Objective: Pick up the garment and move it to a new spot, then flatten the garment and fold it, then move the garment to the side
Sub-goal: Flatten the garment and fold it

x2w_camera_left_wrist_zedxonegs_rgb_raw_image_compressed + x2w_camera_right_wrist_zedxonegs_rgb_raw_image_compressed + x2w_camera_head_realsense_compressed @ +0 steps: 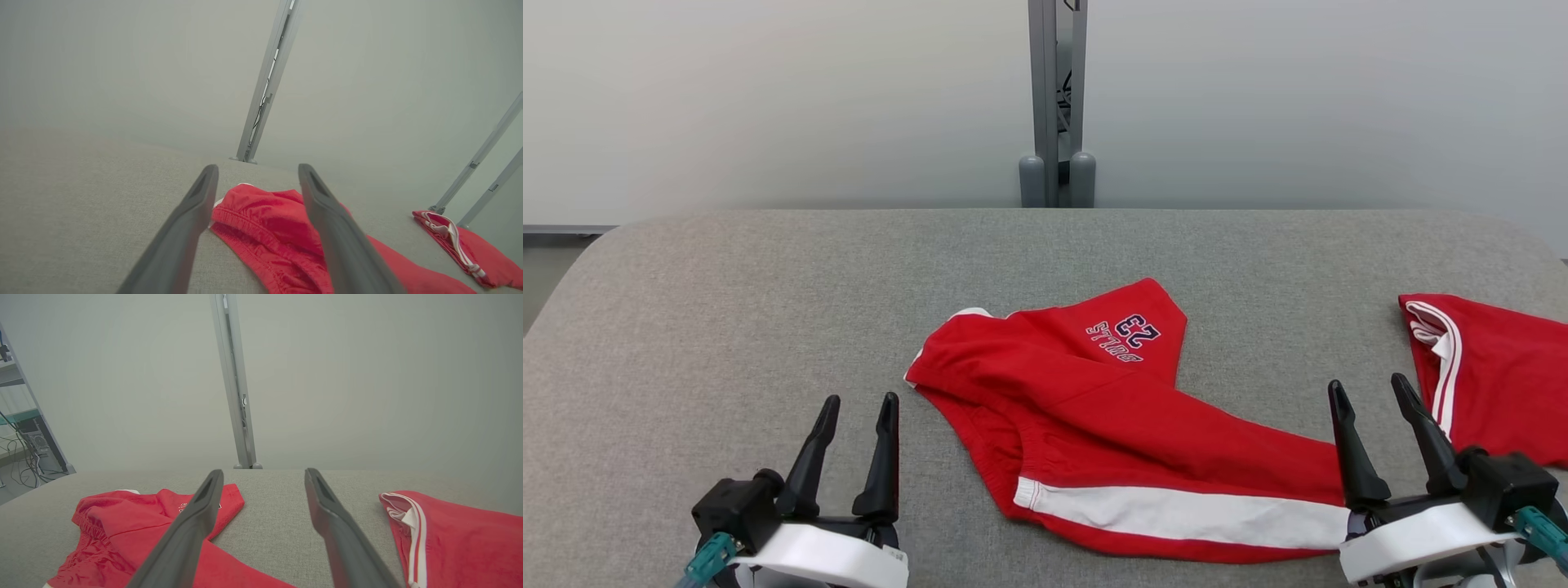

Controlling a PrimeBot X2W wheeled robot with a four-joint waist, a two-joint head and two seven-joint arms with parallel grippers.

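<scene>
The garment (1094,408) is a pair of red shorts with a white side stripe and a dark "23" print. It lies rumpled and partly folded over itself in the middle of the grey table (727,310). My left gripper (860,400) hovers open just left of its waistband, with nothing between the fingers. My right gripper (1366,382) is open and empty over the garment's right end. In the left wrist view the garment (261,220) lies just beyond the open left gripper (257,167). In the right wrist view the garment (122,522) sits to the left of the open right gripper (263,471).
A second red garment with white stripes (1503,376) lies at the table's right edge, also visible as a red garment (461,535) right of the fingers. A grey metal post (1058,98) stands behind the table against the pale wall. Bare grey table stretches to the left.
</scene>
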